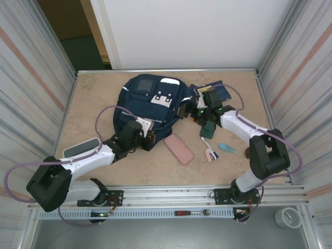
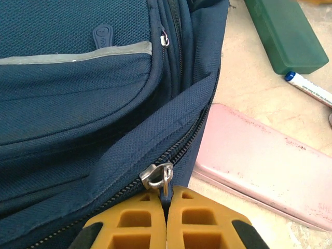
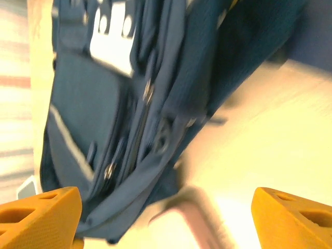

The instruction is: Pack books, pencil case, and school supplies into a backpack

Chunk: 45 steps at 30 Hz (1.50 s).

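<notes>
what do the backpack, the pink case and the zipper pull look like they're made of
backpack: woven synthetic fabric, probably nylon or polyester, matte; a fine weave grain shows.
pink case: looks like hard plastic, smooth with a dull sheen and scuff marks.
zipper pull: metal, silvery and shiny with bright glints.

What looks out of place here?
A red-handled metal tool lies on the slotted rail in front of the arm bases, off the table. It is a workshop tool, not something for school, so it looks left behind. Nothing looks spilled or broken.
</notes>
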Motion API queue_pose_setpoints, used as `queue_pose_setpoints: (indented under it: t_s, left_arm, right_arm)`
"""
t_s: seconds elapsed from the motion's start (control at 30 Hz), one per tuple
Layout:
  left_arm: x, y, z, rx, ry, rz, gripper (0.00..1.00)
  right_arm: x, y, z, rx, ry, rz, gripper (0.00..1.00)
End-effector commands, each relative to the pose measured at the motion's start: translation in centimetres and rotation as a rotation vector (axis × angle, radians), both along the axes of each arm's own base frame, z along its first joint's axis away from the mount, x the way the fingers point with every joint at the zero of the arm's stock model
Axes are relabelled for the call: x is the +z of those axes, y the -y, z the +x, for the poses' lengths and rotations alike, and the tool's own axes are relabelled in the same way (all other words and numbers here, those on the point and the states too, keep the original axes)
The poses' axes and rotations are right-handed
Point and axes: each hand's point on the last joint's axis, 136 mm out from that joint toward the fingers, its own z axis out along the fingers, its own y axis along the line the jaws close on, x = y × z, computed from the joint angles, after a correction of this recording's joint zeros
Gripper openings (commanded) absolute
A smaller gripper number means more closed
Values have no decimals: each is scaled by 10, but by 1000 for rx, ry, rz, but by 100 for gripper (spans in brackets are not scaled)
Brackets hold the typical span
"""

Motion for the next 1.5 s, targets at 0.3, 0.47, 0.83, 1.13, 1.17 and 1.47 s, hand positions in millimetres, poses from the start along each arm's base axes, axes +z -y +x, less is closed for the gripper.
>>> queue_pose_setpoints:
  t_s: [0.3,0.47,0.83,1.13,1.17,1.47]
  left_arm:
    - [22,-4,7,45,87,-34,0]
    - [19,-53,13,198,90,-22,0]
    - [15,-130,24,402,59,-11,0]
    - [29,-75,23,234,67,-53,0]
    - [33,-68,21,213,70,-71,0]
    - [49,-38,20,126,83,-132,0]
  right_arm:
    - [-32,-82,36,-12,-29,103,22]
    - [-9,-89,49,112,4,66,1]
    - [4,-68,71,273,-10,63,0]
    - [10,-131,104,307,-21,163,10]
    - [17,-133,107,306,-6,161,17]
    - [15,-61,72,161,35,-9,75]
